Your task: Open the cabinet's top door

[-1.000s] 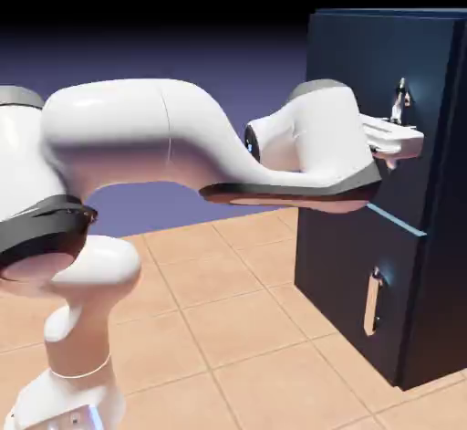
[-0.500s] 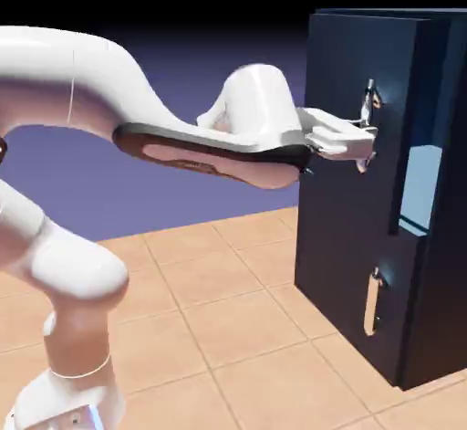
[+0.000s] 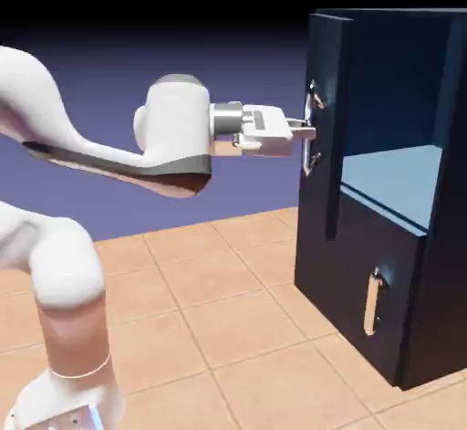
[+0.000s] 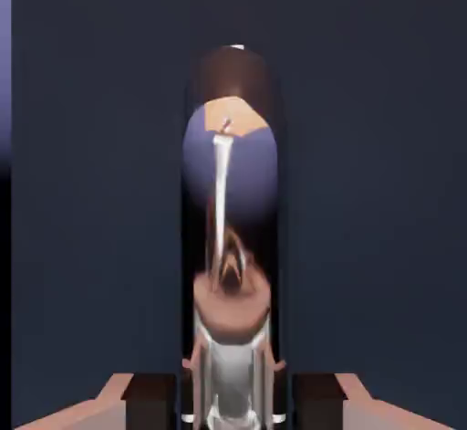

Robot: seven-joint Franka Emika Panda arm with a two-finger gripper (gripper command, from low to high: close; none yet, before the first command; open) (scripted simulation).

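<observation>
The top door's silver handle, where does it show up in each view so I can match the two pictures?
Exterior view: the handle is right of center, upper half, on the swung-out top door, with the gripper shut on it.
Hand view: the handle runs vertically down the center, mirror-like, between the jaws.
Shared landmark: the dark navy door panel behind it.

Arm [image 3: 109, 159] reaching level, fingers [image 3: 304, 132] clamped tight.

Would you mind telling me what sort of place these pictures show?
Most likely a rendered simulation test scene, not a real room: a tall dark navy box cabinet stands on a terracotta tiled floor before a plain blue-violet backdrop, with a glossy white robot arm reaching in.
</observation>
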